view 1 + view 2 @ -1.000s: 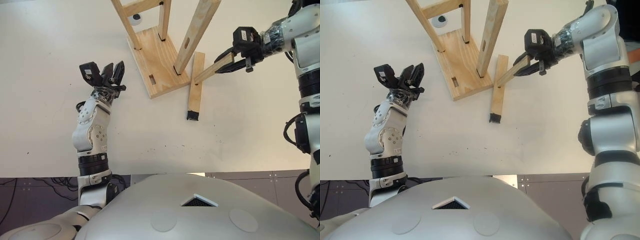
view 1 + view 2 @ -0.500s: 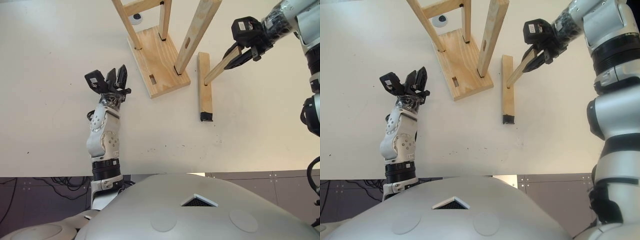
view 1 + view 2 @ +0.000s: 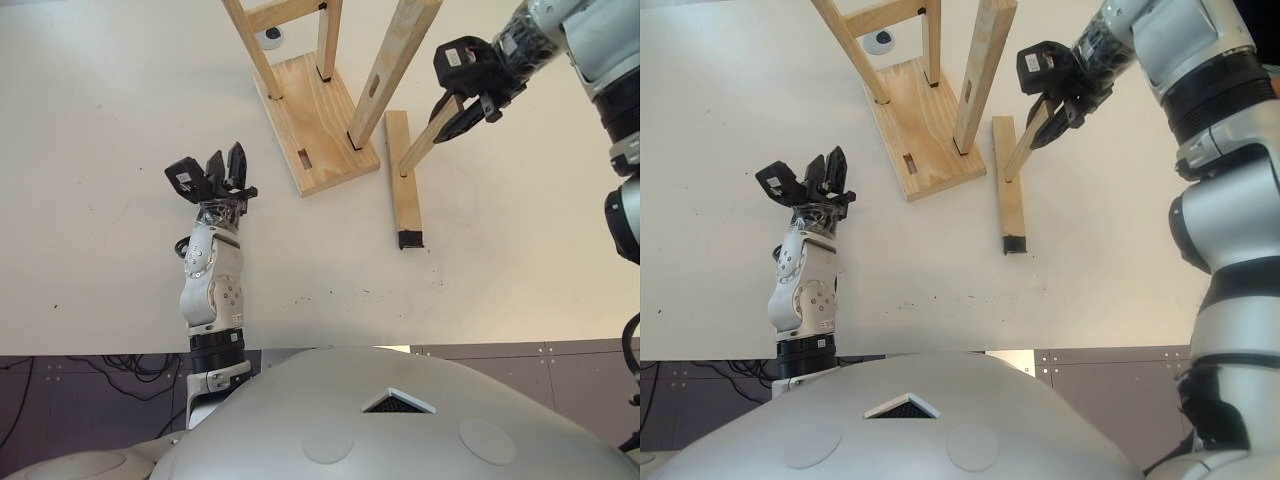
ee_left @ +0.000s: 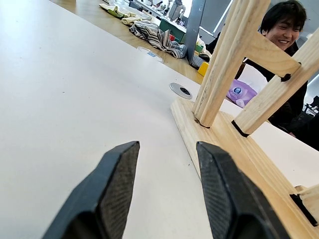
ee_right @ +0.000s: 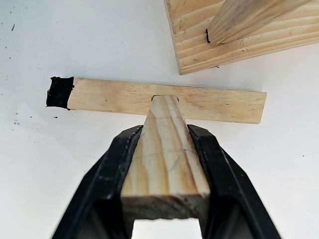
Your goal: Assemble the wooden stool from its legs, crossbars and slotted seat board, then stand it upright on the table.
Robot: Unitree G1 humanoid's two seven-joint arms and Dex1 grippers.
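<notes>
The right pincer (image 3: 452,112) is clamped on a pale wooden crossbar (image 3: 424,146), its far end seated in a black-tipped loose wooden leg (image 3: 406,190) lying on the white counter (image 3: 90,110) just beside the slotted seat board (image 3: 318,125). The left pincer (image 4: 167,155) hangs apart near the board.

Bright, diffuse light fell evenly on the white table (image 3: 100,150), leaving only faint, soft-edged shadows beside the seat board (image 3: 320,120) and the loose leg (image 3: 405,185). In the left wrist view a bright patch glowed in the room far behind, and the dark fingers (image 4: 112,194) of the left gripper (image 4: 167,147), close to the lens, looked soft. In the right wrist view the crossbar (image 5: 164,199) had its near end in shade. The head views splayed the upright legs (image 3: 395,60) outward.
</notes>
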